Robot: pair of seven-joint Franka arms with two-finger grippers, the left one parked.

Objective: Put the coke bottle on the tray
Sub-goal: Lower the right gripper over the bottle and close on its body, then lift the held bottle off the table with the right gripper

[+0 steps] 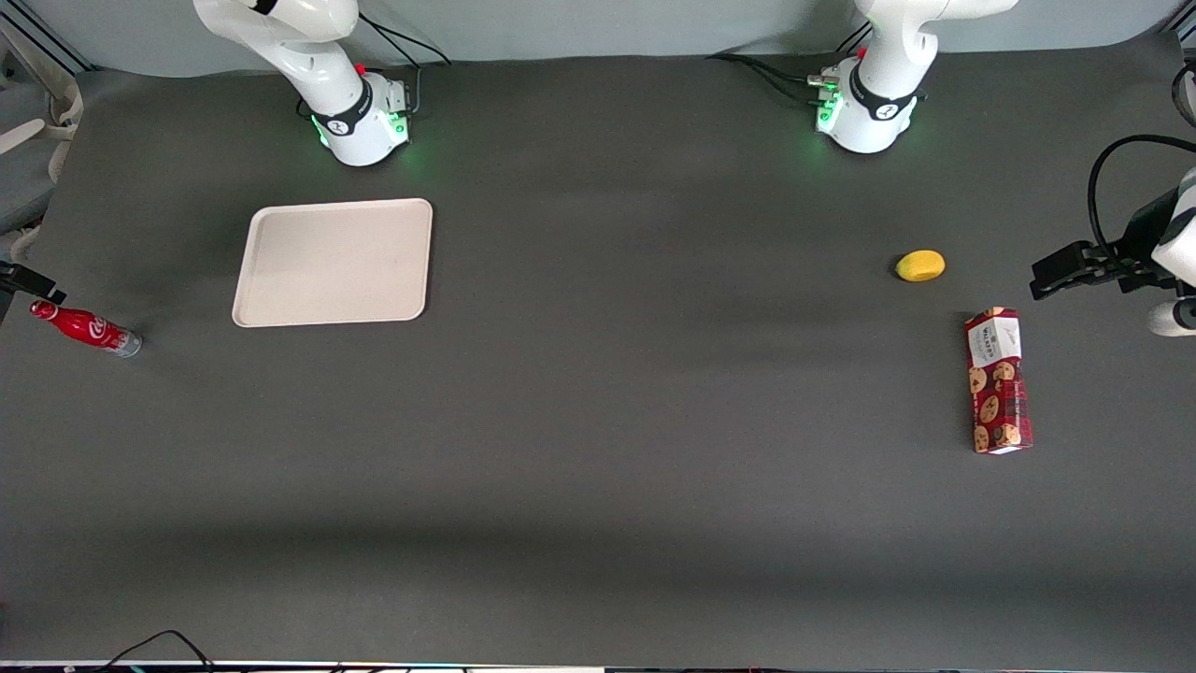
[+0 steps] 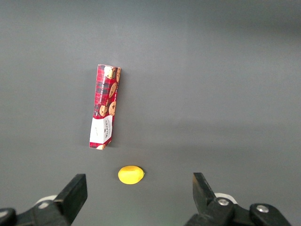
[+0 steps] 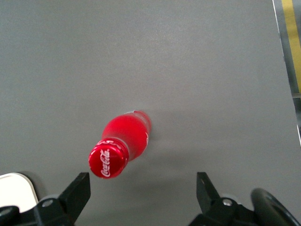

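Note:
The coke bottle (image 1: pixel 84 327) is small and red with a red cap and silvery base. It stands on the dark table at the working arm's end, apart from the tray. The right wrist view looks down on its cap and white script logo (image 3: pixel 115 150). My gripper (image 3: pixel 141 190) is open and empty above the bottle, with the cap close to one finger (image 3: pixel 77 188). Only a dark part of the gripper (image 1: pixel 28 280) shows at the front view's edge. The cream-beige tray (image 1: pixel 333 262) lies flat near the working arm's base, empty; its corner also shows in the right wrist view (image 3: pixel 14 188).
A yellow lemon-like fruit (image 1: pixel 920 265) and a red cookie box (image 1: pixel 998 380) lie toward the parked arm's end of the table. The left wrist view shows the fruit (image 2: pixel 130 174) and the box (image 2: pixel 104 107) too. The table edge with a yellow stripe (image 3: pixel 289 42) runs close to the bottle.

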